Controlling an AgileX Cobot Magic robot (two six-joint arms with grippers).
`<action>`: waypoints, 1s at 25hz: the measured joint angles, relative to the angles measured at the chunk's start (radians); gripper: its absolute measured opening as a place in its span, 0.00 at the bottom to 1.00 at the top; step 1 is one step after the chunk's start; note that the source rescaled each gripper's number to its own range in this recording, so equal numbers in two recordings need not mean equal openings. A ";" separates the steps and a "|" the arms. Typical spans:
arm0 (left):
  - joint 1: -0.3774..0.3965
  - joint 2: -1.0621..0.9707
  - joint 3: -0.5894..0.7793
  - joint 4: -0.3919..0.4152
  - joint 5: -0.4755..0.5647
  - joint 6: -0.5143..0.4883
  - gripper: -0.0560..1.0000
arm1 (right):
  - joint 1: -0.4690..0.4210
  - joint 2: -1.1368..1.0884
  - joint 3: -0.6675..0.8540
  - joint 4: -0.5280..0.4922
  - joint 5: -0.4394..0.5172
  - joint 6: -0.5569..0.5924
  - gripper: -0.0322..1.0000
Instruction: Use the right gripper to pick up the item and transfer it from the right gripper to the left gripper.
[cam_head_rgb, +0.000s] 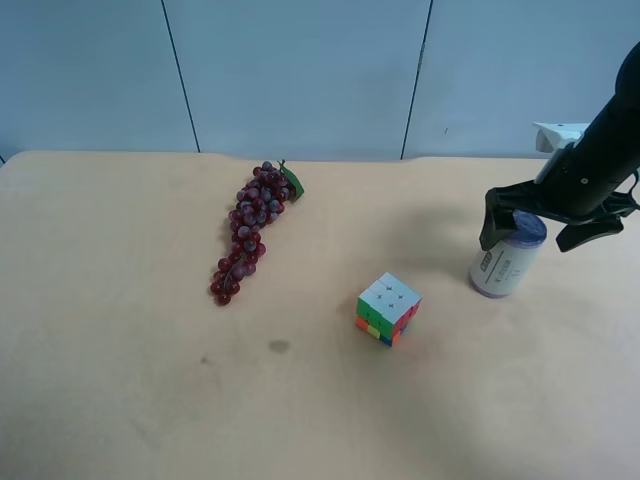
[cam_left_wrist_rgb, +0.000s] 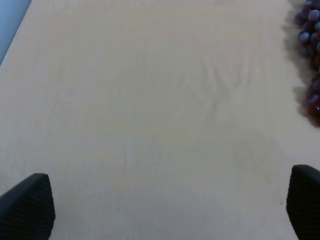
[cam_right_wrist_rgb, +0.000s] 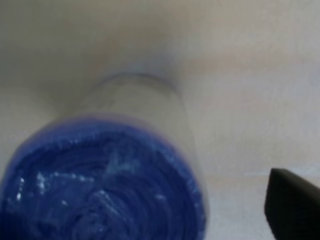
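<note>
Exterior high view: can (cam_head_rgb: 503, 270) stands upright on table (cam_head_rgb: 120, 380); right gripper (cam_head_rgb: 526, 240) spread open astride its top, nothing grasped.
Right wrist view: can sits off-centre; tipping is risked if the jaws are closed unevenly.
Left wrist view: left gripper (cam_left_wrist_rgb: 165, 215) open, empty.

A bunch of purple grapes (cam_head_rgb: 248, 232) with a green leaf is lying on the pale bench (cam_head_rgb: 120, 400). A multicoloured cube (cam_head_rgb: 387, 309) is sitting well apart from it, a small dark smudge (cam_head_rgb: 279, 346) showing between them. Grey-blue wall panels (cam_head_rgb: 300, 70) are standing behind.
</note>
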 joint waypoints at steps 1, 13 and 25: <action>0.000 0.000 0.000 0.000 0.000 0.000 0.83 | 0.000 0.000 0.000 0.000 -0.001 0.000 1.00; 0.000 0.000 0.000 0.000 0.000 0.000 0.83 | 0.038 0.031 0.000 0.005 -0.054 0.000 0.84; 0.000 0.000 0.000 0.000 0.000 0.000 0.83 | 0.038 0.031 0.000 -0.022 -0.039 0.000 0.70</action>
